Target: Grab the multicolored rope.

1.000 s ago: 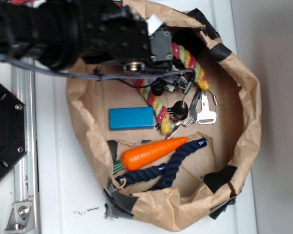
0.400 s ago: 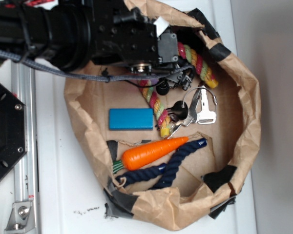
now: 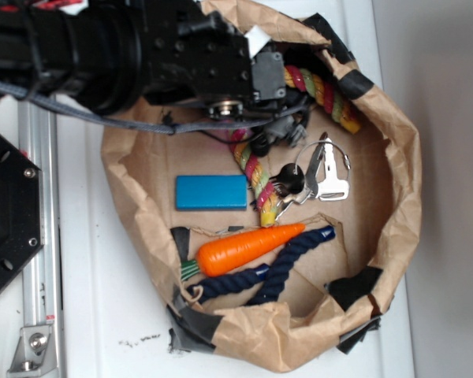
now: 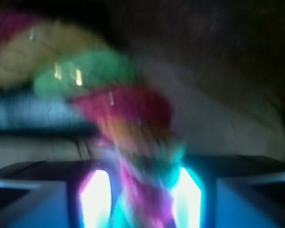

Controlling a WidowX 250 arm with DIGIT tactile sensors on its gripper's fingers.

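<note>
Rope of red, yellow and light-green strands, the multicolored rope (image 3: pixel 256 175), is seen arched inside a crumpled brown paper bag (image 3: pixel 394 197) lying on the white tabletop (image 3: pixel 102 307); one end is near the bag's upper right rim and the other ends just beside a blue block (image 3: pixel 211 191), while the middle is hidden under the black arm (image 3: pixel 102 47). In the wrist view, badly blurred, the gripper (image 4: pixel 142 194) is shown with a bright finger (image 4: pixel 96 197) on each side of red and green strands that run between them; the strands appear to be pinched, though firm contact cannot be confirmed through the blur. Below the rope an orange carrot (image 3: pixel 248 246) is laid slantwise, touching a dark navy rope (image 3: pixel 280 268) looped beneath it. Metal clips (image 3: pixel 323 177) are grouped to the right of the multicolored rope's lower end. A black hexagonal plate (image 3: pixel 8 213) is seen at the left edge, outside the bag
</note>
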